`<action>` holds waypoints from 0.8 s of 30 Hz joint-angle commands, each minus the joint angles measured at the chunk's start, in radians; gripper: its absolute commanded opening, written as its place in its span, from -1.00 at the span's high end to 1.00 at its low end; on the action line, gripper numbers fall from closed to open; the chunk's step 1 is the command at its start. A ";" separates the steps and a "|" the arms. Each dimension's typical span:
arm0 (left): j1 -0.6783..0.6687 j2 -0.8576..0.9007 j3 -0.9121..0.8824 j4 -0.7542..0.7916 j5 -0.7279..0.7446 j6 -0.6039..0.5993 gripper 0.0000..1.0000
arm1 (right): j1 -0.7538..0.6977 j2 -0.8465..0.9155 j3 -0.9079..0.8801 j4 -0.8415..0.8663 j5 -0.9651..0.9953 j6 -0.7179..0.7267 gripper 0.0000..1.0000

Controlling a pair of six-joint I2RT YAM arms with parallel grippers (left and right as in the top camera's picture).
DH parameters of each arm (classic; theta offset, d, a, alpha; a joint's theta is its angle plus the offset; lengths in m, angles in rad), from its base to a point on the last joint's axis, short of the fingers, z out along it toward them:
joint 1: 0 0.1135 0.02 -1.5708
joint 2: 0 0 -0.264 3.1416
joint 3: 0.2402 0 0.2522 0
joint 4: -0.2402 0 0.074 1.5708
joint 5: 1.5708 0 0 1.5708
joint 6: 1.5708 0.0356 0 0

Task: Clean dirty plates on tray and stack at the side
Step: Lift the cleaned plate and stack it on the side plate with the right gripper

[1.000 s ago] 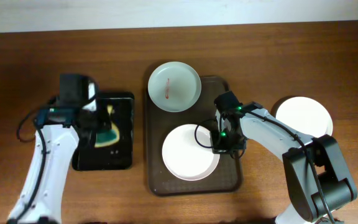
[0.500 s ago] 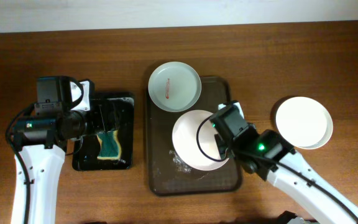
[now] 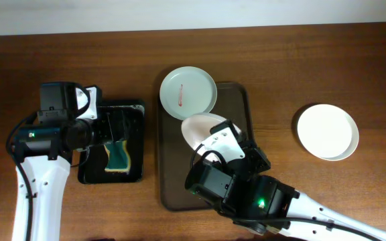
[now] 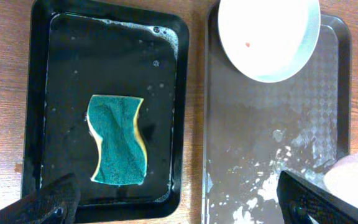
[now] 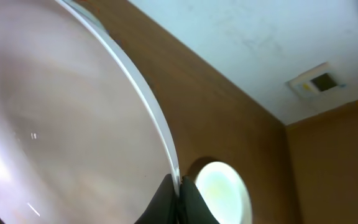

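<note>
My right gripper (image 5: 180, 198) is shut on the rim of a white plate (image 5: 55, 112), held tilted up high over the dark-brown tray (image 3: 248, 107); from overhead the plate (image 3: 202, 126) shows partly under the raised right arm. A pale plate (image 3: 188, 92) with a red smear lies at the tray's far end, also in the left wrist view as the plate (image 4: 269, 34). Another white plate (image 3: 327, 131) rests on the table at the right. My left gripper (image 4: 182, 205) hangs open over the black tray, with nothing in it.
A green-and-yellow sponge (image 4: 117, 140) lies in the wet glossy black tray (image 4: 39, 112) left of the brown tray. Foam and water patches (image 4: 272, 180) cover the brown tray's near half. Bare wooden table lies all around.
My left gripper opened and let the sponge drop into the black tray. My right arm lifted the plate off the brown tray and tipped it up, rising toward the overhead camera.
</note>
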 commanded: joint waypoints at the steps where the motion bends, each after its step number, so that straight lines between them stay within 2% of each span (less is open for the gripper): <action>1: 0.004 0.001 0.014 -0.001 0.014 0.006 -0.99 | 0.008 -0.015 0.024 -0.002 0.103 -0.044 0.92; 5: 0.004 0.001 0.014 -0.001 0.014 0.006 -0.99 | 0.008 -0.015 0.024 -0.002 0.143 -0.088 0.92; 18: 0.004 0.001 0.014 -0.001 0.014 0.006 -0.99 | -0.003 -0.013 0.024 -0.013 0.204 -0.087 0.92; 20: 0.004 0.001 0.014 -0.001 0.014 0.006 -0.99 | 0.000 -0.011 0.024 0.055 0.051 -0.132 0.92; 21: 0.004 0.001 0.014 -0.001 0.014 0.006 -0.99 | -0.020 -0.006 0.024 0.035 0.157 -0.089 0.93; 23: 0.004 0.001 0.014 -0.001 0.014 0.006 -0.99 | -0.021 -0.003 0.024 0.072 0.008 -0.098 0.92; 24: 0.004 0.001 0.014 -0.001 0.014 0.006 -0.99 | -0.048 -0.001 0.024 0.029 -0.053 0.003 0.92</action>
